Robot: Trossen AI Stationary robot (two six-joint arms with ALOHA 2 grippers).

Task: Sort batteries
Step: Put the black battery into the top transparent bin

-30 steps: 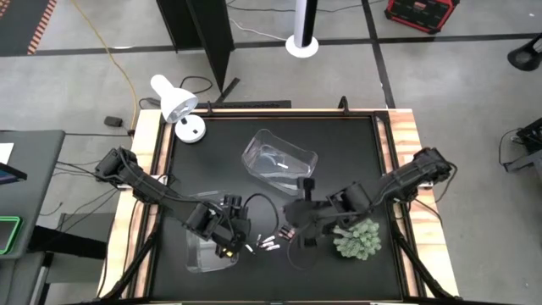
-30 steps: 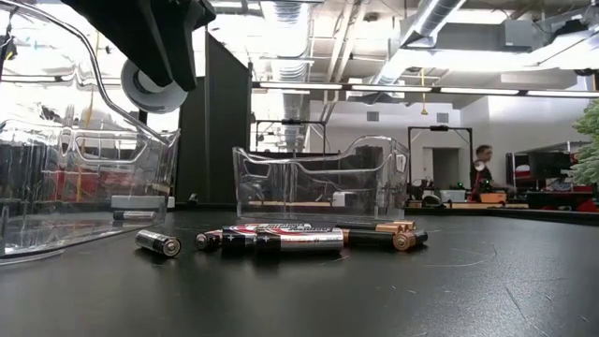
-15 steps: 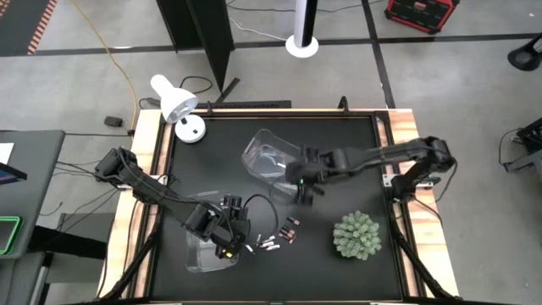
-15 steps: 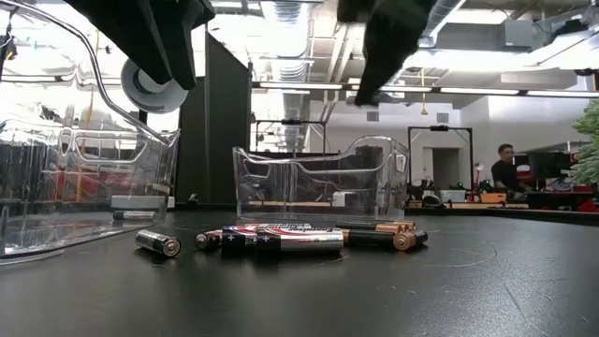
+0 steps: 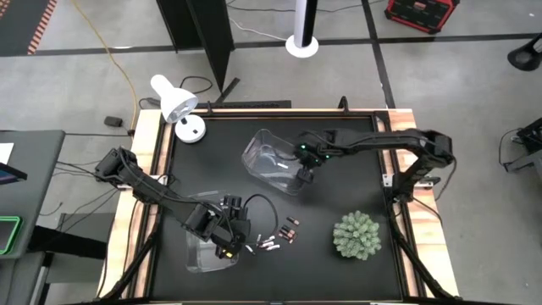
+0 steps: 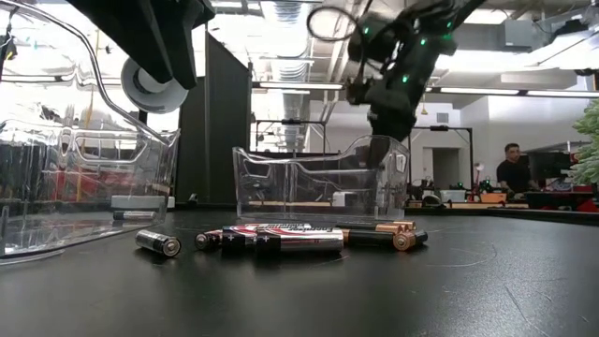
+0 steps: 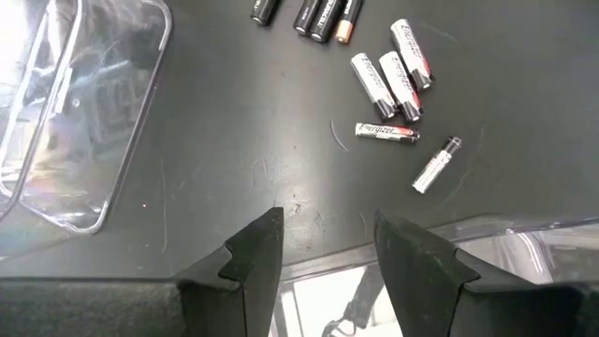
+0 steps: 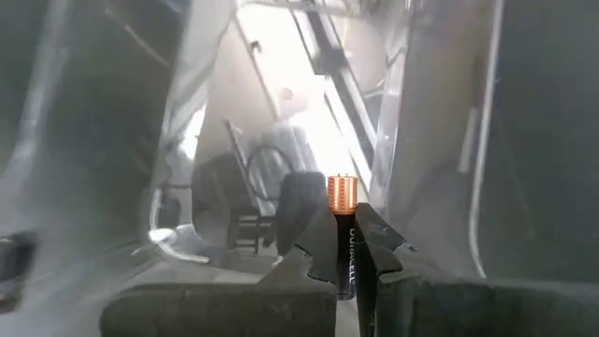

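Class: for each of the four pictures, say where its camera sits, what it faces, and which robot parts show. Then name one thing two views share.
High: overhead, facing down on both arms and the table.
Low: at tabletop height, facing the loose batteries; both arms enter from above.
Left wrist: behind the open left gripper, facing the batteries.
Right wrist: behind the right gripper, gripping a copper-tipped battery at the far bin.
Shared: low and left wrist views show the batteries.

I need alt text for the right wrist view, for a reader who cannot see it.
The right gripper holds a dark battery upright, its copper end up, between shut fingers. Right ahead are the blurred walls of a clear bin.
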